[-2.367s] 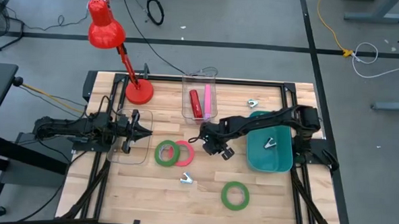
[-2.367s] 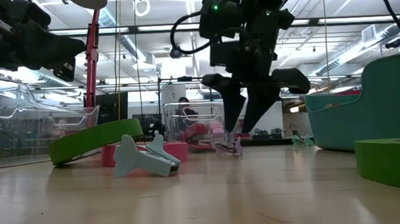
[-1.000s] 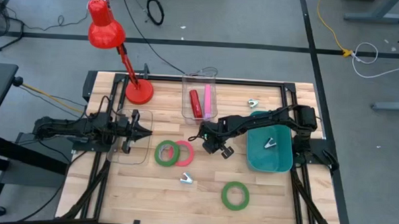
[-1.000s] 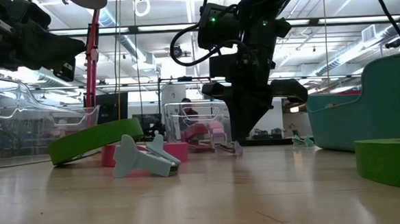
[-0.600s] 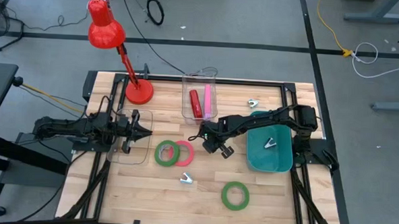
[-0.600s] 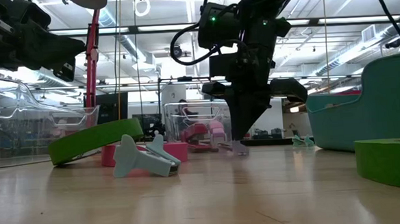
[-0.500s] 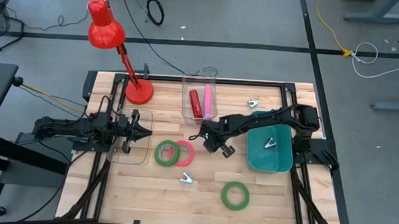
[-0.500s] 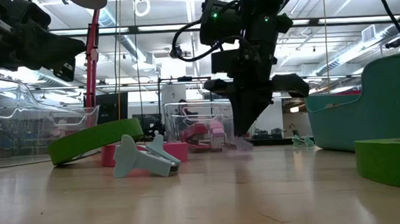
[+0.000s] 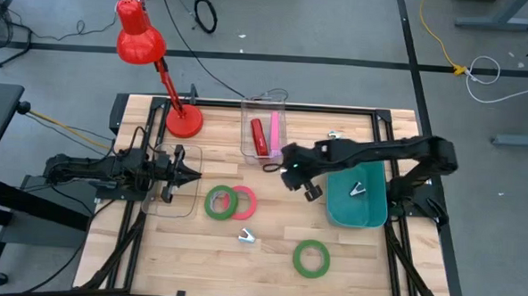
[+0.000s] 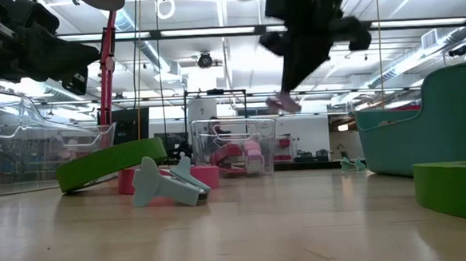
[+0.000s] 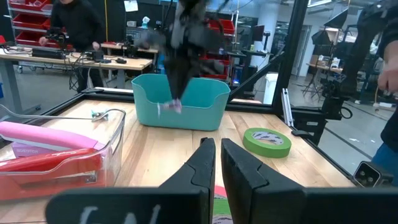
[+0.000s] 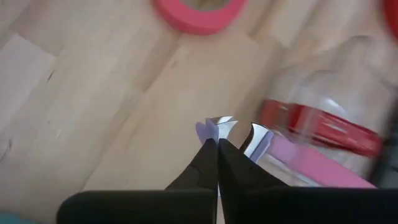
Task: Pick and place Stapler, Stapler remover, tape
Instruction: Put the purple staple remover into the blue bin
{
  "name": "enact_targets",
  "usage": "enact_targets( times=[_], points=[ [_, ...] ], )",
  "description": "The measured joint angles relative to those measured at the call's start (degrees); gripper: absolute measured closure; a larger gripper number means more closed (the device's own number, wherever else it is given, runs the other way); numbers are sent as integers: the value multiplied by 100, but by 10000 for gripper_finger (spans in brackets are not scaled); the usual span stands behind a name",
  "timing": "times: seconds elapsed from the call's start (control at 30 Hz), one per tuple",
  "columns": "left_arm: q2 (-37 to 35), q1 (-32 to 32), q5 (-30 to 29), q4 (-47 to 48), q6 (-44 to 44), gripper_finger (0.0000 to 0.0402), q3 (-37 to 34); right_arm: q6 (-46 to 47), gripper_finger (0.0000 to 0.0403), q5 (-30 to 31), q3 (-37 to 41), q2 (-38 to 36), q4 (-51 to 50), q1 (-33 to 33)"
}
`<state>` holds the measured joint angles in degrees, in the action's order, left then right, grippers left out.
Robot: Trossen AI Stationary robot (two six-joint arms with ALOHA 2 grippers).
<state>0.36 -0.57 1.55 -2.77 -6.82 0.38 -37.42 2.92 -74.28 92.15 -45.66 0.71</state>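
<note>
Wooden bench [image 9: 197, 252]: green tape [image 9: 311, 258] lies toward the near edge, a green-and-pink tape pair [image 9: 229, 202] mid-bench. Right gripper [image 9: 287, 174], raised beside the teal bin [image 9: 357, 215], has jaws closed on a small pale staple remover [image 12: 216, 128]. Left gripper [image 9: 194, 173] waits at the left edge, jaws nearly closed, empty.

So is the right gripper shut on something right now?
Yes. The right gripper is shut on a small lilac staple remover, lifted clear of the table.
</note>
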Motion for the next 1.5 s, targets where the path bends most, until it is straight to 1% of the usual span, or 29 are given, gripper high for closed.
enact_targets(
  times=[0.1,0.23,0.4,0.5,0.7,0.77,0.87,1.03,1.23,1.5],
  points=[
    [0,1,0,0,1,371,0,103,403,123,0,-433,-88,0],
    [0,1,-1,0,1,371,0,227,403,129,0,-923,-307,2],
    [-1,-1,1,0,1,371,0,293,403,321,-2,-1355,-683,0],
    [-2,-1,-1,0,1,371,0,503,403,456,-2,-1537,-1087,2],
    [-2,1,1,0,-1,371,0,1055,403,410,2,-1769,-2211,2],
    [0,1,-1,0,-1,371,0,1184,403,402,51,-1834,-2414,2],
    [0,1,-1,-1,-1,371,0,1299,403,372,259,-1929,-2550,11],
    [-2,1,-1,0,-1,371,-2,1485,403,348,818,-2119,-2573,129],
    [-1,0,-1,0,1,371,0,1684,403,-38,1516,-2216,-2587,378],
    [-2,-1,0,0,1,371,0,1747,403,-51,2200,-2216,-2493,647]
  ],
)
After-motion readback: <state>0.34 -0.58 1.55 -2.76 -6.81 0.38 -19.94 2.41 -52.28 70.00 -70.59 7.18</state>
